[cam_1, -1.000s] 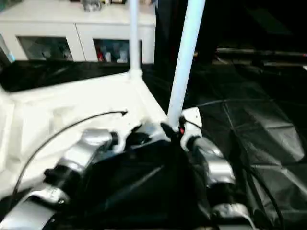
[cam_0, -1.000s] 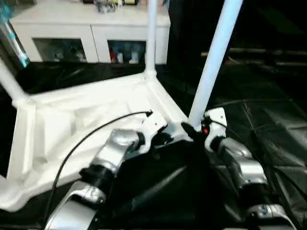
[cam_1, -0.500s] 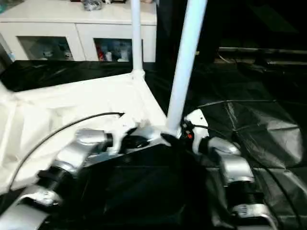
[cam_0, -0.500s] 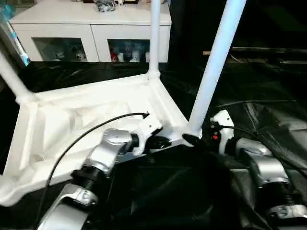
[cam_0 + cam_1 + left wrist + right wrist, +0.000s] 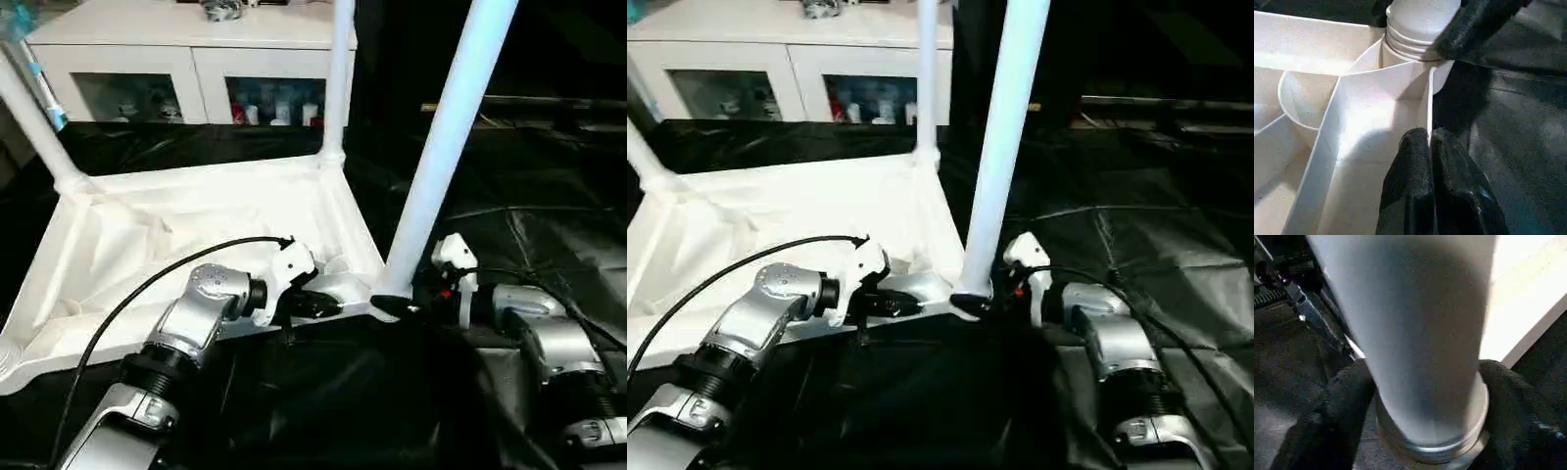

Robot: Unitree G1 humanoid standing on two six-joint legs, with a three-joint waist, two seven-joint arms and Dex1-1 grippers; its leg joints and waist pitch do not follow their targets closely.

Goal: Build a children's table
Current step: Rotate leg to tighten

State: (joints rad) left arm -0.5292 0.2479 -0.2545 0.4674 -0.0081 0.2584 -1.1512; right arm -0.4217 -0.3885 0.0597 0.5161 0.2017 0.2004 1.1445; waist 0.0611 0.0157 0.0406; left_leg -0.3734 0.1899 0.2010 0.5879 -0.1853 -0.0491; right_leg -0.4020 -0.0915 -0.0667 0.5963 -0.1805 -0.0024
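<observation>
We see the children's table (image 5: 196, 230) upside down on the black-covered floor, three legs standing in their sockets. Our right end effector (image 5: 972, 294) straddles the near leg (image 5: 441, 157) at its base, seemingly still seating it; our left end effector (image 5: 328, 305), pinched narrow, grips the tabletop's edge beside that socket.

Table top (image 5: 196, 230) laid upside down on sheeting (image 5: 549, 211), legs pointing up. Near-right corner leg (image 5: 446, 147) flanked at its base by the right gripper (image 5: 1425, 396), one finger each side. Left gripper (image 5: 1431, 161) pinched on the top's near rim, just left of that leg. Cabinet (image 5: 186, 59) set behind.
</observation>
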